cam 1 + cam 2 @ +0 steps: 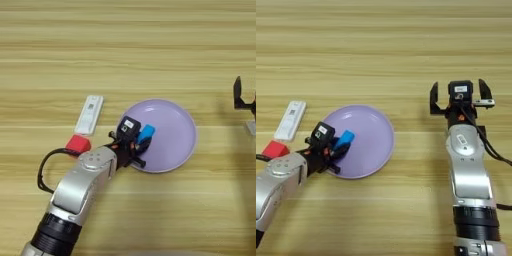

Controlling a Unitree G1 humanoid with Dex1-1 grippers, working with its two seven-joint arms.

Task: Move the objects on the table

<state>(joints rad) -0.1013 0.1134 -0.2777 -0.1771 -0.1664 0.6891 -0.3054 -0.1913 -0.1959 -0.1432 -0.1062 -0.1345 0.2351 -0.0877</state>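
Table (150,40) of light wood fills the view, with much free room at the far side. Lilac plate (175,130) lies in the middle. Right gripper (460,96) waits beside it, fingers spread and holding nothing. Left gripper (141,145) pinches the blue bar (146,133) over the plate's left part; I think it should go up and off the plate, to the left. White stick (89,114) and red cube (78,144) lie left of the plate.

bar (146,133) over plate's (175,145) left part | cube (78,144) left of plate | white stick (89,114) behind cube
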